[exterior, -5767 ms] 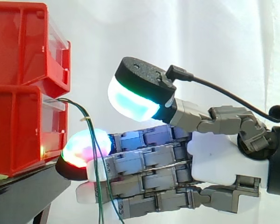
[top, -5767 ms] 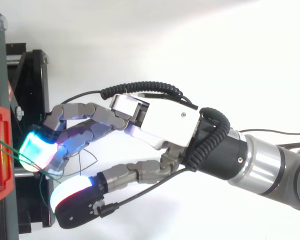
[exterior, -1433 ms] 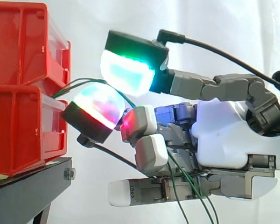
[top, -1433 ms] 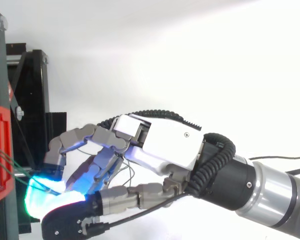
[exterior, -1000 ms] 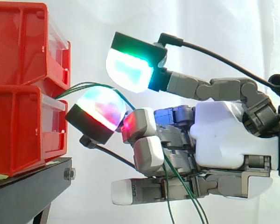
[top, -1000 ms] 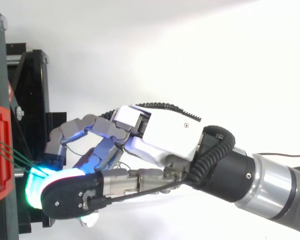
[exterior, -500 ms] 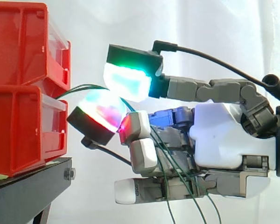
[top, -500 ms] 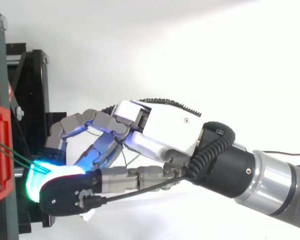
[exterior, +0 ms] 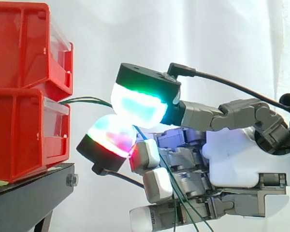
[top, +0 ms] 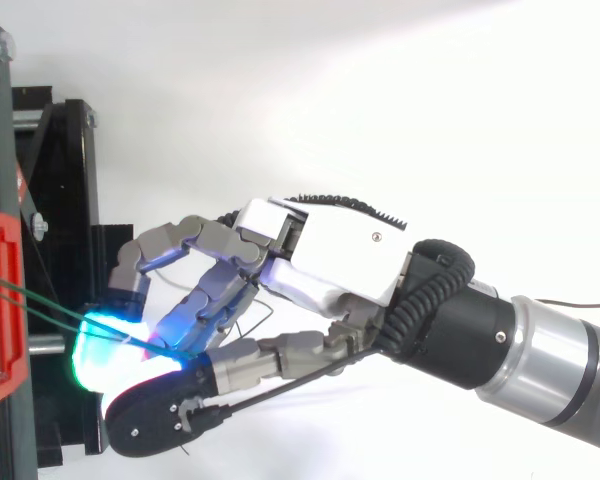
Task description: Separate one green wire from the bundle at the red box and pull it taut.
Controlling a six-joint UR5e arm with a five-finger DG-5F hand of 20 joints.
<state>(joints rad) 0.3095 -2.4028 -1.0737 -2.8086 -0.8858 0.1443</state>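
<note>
Two thin green wires (exterior: 87,100) leave the gap between the stacked red bins (exterior: 19,135) and run right, nearly level, to my hand (exterior: 241,159). They pass between the green-glowing thumb pad (exterior: 137,105) and a multicoloured fingertip (exterior: 111,137), which press together on them. Beyond the pinch, several strands hang down across the curled fingers. From above, the wires (top: 30,293) stretch from the red box (top: 10,225) to the glowing pads of the hand (top: 330,260).
The bins sit on a black stand (exterior: 29,193), whose frame (top: 65,180) lies just left of the fingertips. A white curtain is behind everything. The arm comes in from the right.
The hand went from open beside the hanging wires to pinching them. In the last half second it has moved right and down, away from the bins, lengthening the wire span.
</note>
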